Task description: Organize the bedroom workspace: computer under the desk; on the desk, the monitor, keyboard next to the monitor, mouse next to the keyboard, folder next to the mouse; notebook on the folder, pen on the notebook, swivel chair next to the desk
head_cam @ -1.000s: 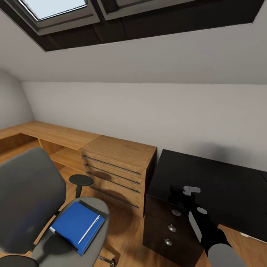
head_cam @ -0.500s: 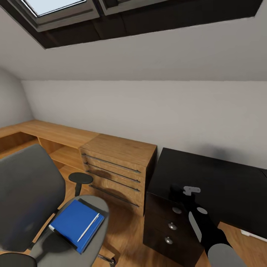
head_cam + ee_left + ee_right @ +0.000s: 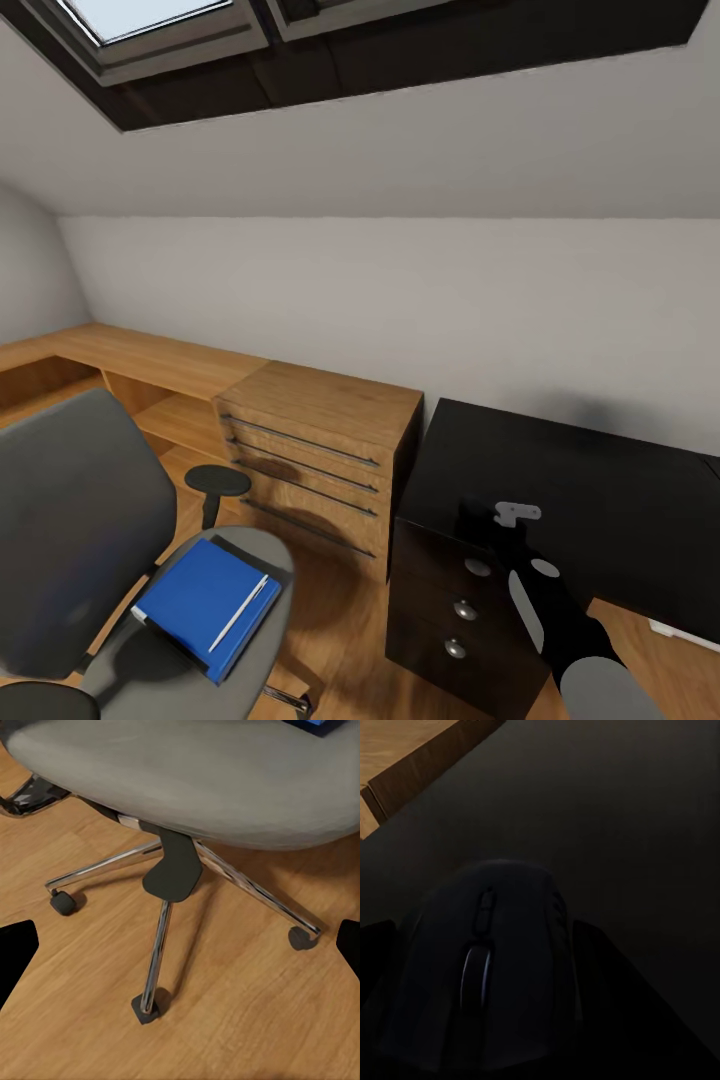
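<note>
Lengthwise, mouse (image 3: 484, 967) between right end effector (image 3: 487, 1020) fingers

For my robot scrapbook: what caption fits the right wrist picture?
Black mouse between the right gripper fingers, above the dark desk.

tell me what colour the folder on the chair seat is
Bright blue folder, clearest in the head view.

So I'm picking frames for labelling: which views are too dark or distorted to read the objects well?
Right wrist view: very dark, the black mouse barely separates from the black desk. Head view: well lit but wide-angle warped; folder and pen read clearly. Left wrist view: evenly lit, swivel chair base sharp.
</note>
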Robot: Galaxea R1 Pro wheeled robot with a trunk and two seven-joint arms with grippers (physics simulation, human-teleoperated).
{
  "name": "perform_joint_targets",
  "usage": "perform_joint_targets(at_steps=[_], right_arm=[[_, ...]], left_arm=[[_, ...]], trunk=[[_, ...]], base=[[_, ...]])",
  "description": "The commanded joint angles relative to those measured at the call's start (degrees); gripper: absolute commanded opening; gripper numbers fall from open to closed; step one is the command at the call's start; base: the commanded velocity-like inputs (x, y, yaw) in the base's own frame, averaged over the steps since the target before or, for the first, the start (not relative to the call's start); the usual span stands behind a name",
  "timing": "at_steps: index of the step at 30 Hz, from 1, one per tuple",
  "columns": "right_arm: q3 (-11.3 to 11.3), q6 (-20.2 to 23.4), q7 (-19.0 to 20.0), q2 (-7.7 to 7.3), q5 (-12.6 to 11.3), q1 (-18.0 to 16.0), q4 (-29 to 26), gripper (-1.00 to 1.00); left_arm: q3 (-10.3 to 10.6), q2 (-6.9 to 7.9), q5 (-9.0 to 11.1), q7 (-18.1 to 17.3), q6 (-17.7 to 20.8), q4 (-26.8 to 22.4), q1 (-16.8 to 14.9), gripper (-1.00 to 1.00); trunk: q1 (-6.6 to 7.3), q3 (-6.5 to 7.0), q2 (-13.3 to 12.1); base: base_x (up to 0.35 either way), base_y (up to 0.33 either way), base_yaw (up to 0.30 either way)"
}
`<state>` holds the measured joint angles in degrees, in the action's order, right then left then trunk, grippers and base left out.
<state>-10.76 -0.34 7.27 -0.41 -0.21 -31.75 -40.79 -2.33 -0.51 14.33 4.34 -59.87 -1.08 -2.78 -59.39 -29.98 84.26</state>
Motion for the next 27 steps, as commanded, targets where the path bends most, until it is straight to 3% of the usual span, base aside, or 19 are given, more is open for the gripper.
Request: perform_joint_targets(at_steps=[1, 16, 27], right_arm=[[-0.2, 0.0, 0.4, 0.01, -0.2, 0.0, 0.0, -1.0], [-0.2, 0.0, 0.6, 0.04, -0.2, 0.0, 0.1, -1.0], [-0.2, 0.0, 0.5, 0.02, -0.1, 0.0, 0.1, -1.0]], left_arm=[[-0.2, -0.02, -0.5, 0.5, -0.1, 0.0, 0.0, 1.0], [-0.2, 0.03, -0.5, 0.4, -0.1, 0.0, 0.0, 1.0], [-0.1, -0.81, -0.6, 0.2, -0.1, 0.0, 3.5, 1.0]], trunk=[[0.0, -0.06, 0.0], [0.0, -0.06, 0.0], [0.0, -0.06, 0.0]], base=[[0.0, 0.0, 0.0], [0.0, 0.0, 0.0], [0.0, 0.0, 0.0]])
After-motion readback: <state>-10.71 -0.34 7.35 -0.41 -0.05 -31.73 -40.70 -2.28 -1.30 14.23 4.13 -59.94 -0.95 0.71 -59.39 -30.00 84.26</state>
